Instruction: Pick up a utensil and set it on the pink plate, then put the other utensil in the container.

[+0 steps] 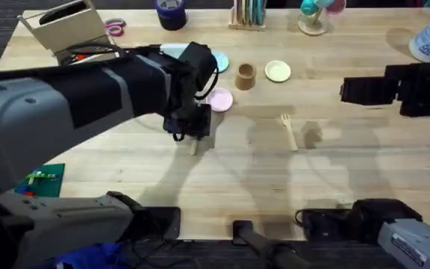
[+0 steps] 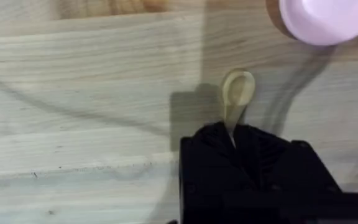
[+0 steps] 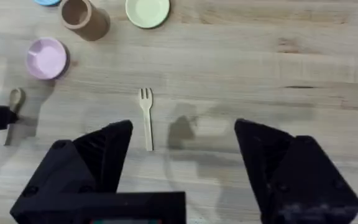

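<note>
The job has only just begun. The left gripper (image 1: 192,133) is down at the desk (image 1: 349,187), near its middle, and its black fingers are closed on the thin handle of the wooden spoon (image 2: 236,93). The spoon's round bowl pokes out in front of the fingers and points toward the pink plate (image 1: 219,99). It is hard to tell if the spoon is off the wood yet; it looks very low, maybe touching.

The pink plate sits just beside the left gripper, a bit closer to the far edge of the desk. Nothing is on it. So the first step is not done: the spoon must go up, over, and down onto that plate.

The wooden fork (image 1: 289,131) lies flat on the desk, to the right of the middle, with its tines toward the far edge. Nothing touches it. The brown cup (image 1: 245,75) stands upright between a light blue plate (image 1: 216,60) and a pale yellow-green plate (image 1: 278,71), near the far edge.

The right gripper (image 3: 182,149) hangs well to the right of the fork with its jaws wide apart and nothing in them. The fork must go into the cup, and that step has not started.
</note>
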